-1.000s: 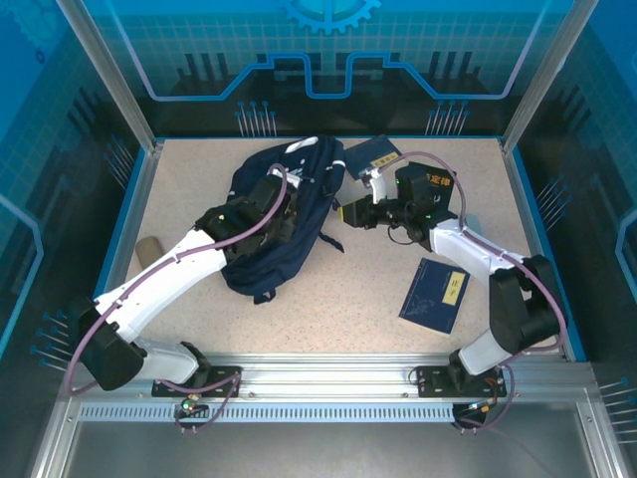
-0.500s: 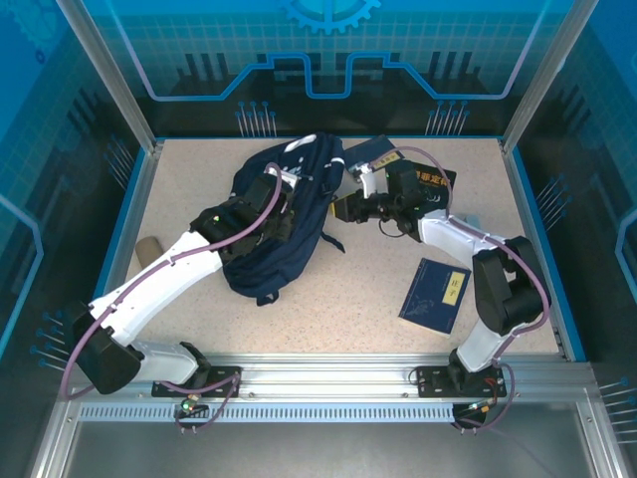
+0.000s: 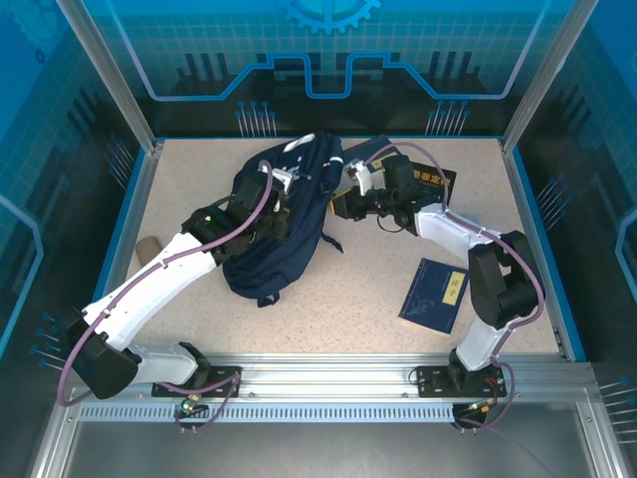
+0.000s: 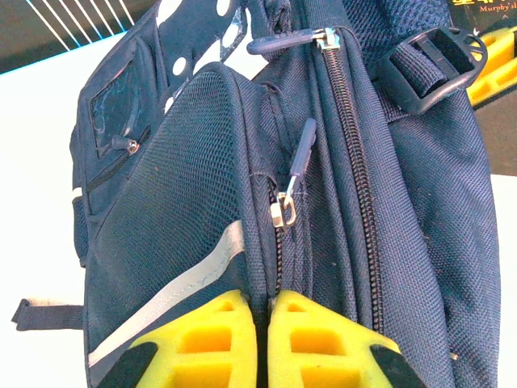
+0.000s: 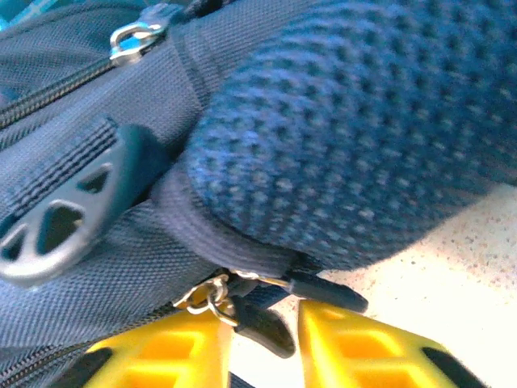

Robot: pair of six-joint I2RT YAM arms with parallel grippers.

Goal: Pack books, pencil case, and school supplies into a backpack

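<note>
1. Position. The backpack (image 3: 284, 224) lies on the table (image 3: 358, 299), at 11 o'clock from the table's centre in the overhead view, zippers closed. My left gripper (image 4: 268, 303) sits on top of it. My right gripper (image 5: 262, 315) is at its 3 o'clock edge.

2. Finger state. My left fingers (image 4: 210, 339) are clenched flat together, and the zipper seam runs down into the line where they meet. I cannot tell whether cloth is nipped there. My right fingers (image 5: 161, 356) stand slightly apart with the dark zipper pull (image 5: 260, 330) lying between them. I cannot tell whether they grip it.

3. Step in hand, as I judge it: opening the main compartment.
- Seat the pull squarely between the right pads before closing. It is small and slack and could slip out sideways.
- Use the left gripper as the anchor, so the soft bag does not drag along with the slider.
- Draw along the line of the zipper teeth, not away from the bag.

4. Items waiting. A navy book (image 3: 435, 296) with a yellow label is at 4 o'clock. A black book (image 3: 436, 179) is at 1 o'clock, under my right arm. The pencil case (image 3: 149, 247) is at 9 o'clock.
</note>
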